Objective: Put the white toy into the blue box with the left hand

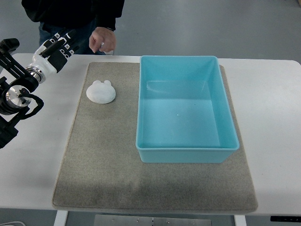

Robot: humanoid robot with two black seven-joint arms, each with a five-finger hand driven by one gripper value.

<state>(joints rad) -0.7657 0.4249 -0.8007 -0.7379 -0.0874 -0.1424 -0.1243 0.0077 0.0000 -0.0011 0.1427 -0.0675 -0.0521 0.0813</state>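
We see a white table (282, 117) on grey floor (211, 23), with a beige mat (103, 165). The white toy (100, 91) lies at 9 o'clock of the blue box (186, 155). The left hand (57, 47), at 10 o'clock, is released.

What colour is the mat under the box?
Grey-beige mat, seen in the top view.

One white toy (100, 91), one blue box (186, 154) (empty), one mat (103, 174).

Open mat (99, 160) around white toy (100, 91); blue box (186, 153) wall right.
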